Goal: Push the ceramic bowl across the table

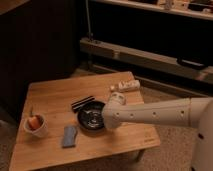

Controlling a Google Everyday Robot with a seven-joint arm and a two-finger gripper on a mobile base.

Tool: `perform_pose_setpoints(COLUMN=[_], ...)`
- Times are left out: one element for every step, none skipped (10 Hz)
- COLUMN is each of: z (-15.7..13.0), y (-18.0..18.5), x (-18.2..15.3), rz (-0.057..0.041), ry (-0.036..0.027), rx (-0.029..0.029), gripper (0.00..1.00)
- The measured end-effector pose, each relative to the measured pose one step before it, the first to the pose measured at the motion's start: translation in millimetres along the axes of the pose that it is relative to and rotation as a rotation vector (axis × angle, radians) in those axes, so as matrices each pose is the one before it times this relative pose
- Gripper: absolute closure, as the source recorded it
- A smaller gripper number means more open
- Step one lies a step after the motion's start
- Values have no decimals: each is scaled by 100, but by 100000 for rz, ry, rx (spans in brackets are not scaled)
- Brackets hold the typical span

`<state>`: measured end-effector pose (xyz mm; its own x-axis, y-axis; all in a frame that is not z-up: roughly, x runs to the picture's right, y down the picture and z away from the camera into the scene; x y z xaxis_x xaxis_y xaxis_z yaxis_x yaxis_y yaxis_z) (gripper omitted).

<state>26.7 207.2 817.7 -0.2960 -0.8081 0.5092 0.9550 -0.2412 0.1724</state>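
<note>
Right, camera view only: shows the ceramic bowl (90,119) sitting upright near the middle of the bench (55,97), a bit toward the front-right, w/ the hand (115,102) down at its right side, arm reaching in from the right & covering that rim. Can't tell the hand's state, whether wide, narrow or holding sth; can't tell either if touching the rim or just beside it. Looks like the push step, early on, w/ most of the bench yet to cross. Also shows a black bar (82,103) just behind the bowl, a blue-grey pad (70,136) near its front-left, a white cup (35,125) w/ orange contents further left, a white bottle (127,86) lying down behind the hand. To do it well: press low on the wall, through the bowl's centre, slow & steady, so no spin or tip. Aim for the gap betw. bar & pad; stop short of the cup & the edge.
</note>
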Motion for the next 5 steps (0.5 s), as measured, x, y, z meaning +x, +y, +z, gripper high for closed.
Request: perform_pose_setpoints(z=[-37,-68,-67,-115,-188], y=[85,-201,-261,-184,-182], x=[384,478,489,443,502], rz=[310,-482,-578,-334,-314], ry=[388,450,404,519,631], rx=[-150,-33,72,152,226], gripper=[100,100,100,100,100])
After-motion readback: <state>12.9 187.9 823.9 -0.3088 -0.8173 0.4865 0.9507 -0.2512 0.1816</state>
